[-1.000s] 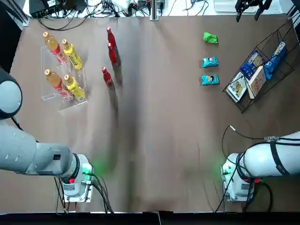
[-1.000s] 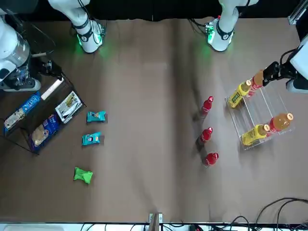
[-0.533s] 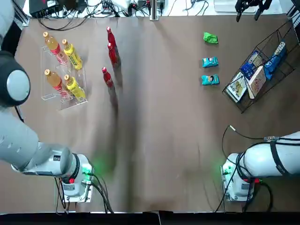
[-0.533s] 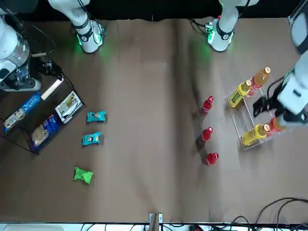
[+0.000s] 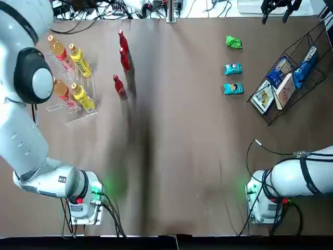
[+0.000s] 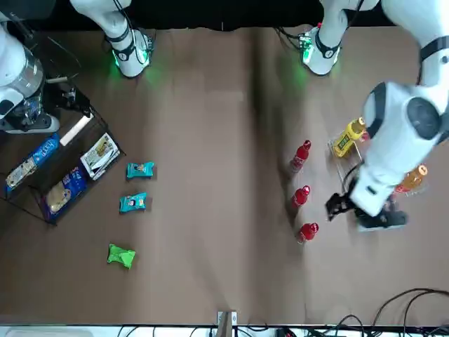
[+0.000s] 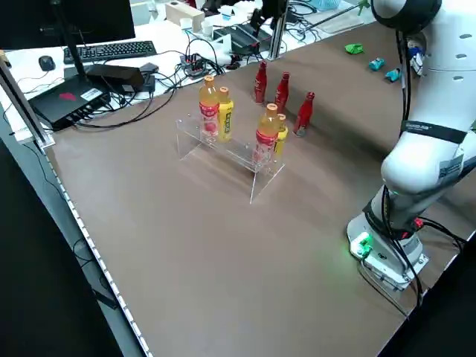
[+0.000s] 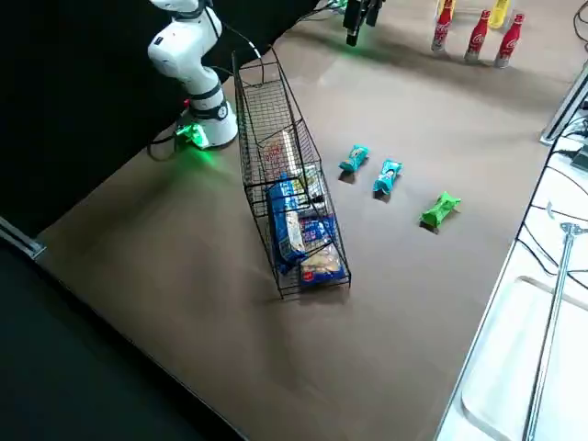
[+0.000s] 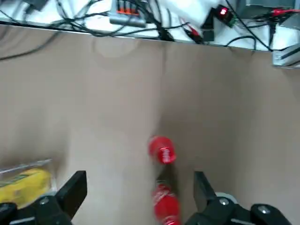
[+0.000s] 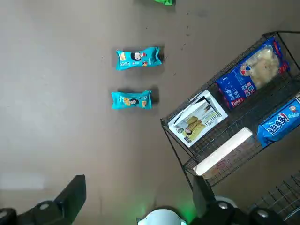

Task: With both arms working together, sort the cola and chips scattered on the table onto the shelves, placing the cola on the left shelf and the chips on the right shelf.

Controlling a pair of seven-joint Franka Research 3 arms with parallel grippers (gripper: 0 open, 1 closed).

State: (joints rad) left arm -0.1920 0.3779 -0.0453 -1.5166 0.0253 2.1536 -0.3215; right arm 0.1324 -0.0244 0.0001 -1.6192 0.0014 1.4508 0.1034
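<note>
Left gripper (image 9: 136, 197), fingers apart, above the cola bottles (image 9: 161, 150) near the table's (image 5: 182, 146) far edge; tight row risks toppling neighbours.

White-grey jointed arms (image 5: 23, 120), round grey joint caps, green-lit bases, black cables, dark claws.

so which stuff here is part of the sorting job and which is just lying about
Job: three cola bottles, green chips, two teal chips, clear left shelf, wire right shelf.

Lying about: orange and yellow drink bottles, blue and white packs, cables.
</note>
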